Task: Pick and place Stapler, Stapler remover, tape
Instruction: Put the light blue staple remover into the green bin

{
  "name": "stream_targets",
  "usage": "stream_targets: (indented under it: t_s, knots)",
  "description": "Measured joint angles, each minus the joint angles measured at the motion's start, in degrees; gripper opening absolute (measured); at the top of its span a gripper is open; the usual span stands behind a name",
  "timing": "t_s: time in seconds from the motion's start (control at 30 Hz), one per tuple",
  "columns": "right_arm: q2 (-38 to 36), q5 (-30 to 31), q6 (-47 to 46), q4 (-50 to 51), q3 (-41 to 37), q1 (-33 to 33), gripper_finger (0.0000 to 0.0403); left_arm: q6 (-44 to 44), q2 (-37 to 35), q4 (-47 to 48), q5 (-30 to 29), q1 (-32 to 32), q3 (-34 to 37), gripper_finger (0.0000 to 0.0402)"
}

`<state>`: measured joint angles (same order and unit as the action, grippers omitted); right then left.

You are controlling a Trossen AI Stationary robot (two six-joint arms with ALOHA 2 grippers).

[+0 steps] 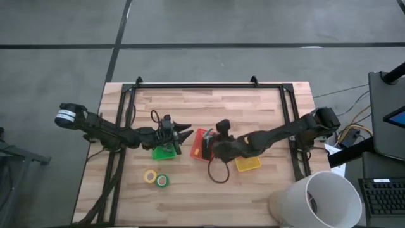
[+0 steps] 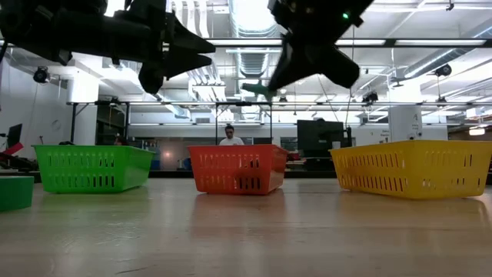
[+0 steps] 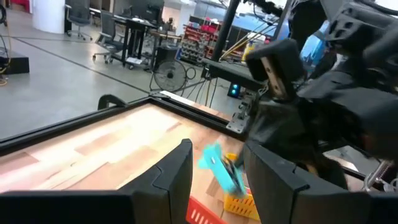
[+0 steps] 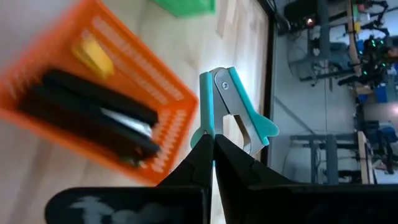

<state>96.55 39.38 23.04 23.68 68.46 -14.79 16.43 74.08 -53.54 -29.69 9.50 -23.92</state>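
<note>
Staple remover (image 4: 233,109), teal-handled, is pinched in the right gripper (image 4: 213,146), held in the air above the orange basket (image 1: 201,144) near the table's middle; the black stapler (image 4: 93,118) lies inside that basket; the left gripper (image 1: 185,133), fingers partly open, hovers over the green basket (image 1: 164,152); two tape rolls (image 1: 156,178) lie toward the front edge.

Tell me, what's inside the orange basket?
Inside the orange basket lies the black stapler, with something small and yellow beside it. The basket's wall hides the rest of the floor.
</note>
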Motion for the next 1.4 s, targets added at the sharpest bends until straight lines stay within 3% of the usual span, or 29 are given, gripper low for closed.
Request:
stream_targets:
  t_s: [0.43, 1.07, 1.4]
  knots:
    - [6.0, 1.2, -1.1, -0.1, 7.2, -0.5, 0.0008, -3.2, 5.2, 13.2, 0.0, 0.8, -9.1, 0.0147]
    - [6.1, -0.7, -3.6, -0.2, 6.9, -0.9, 0.0008, -6.8, 12.4, 13.5, -0.4, 0.8, -14.6, 0.0147]
    - [6.1, -0.7, -3.6, -0.1, 6.9, -1.0, 0.0008, -4.3, 10.7, 19.7, -7.3, 0.8, -14.4, 0.0147]
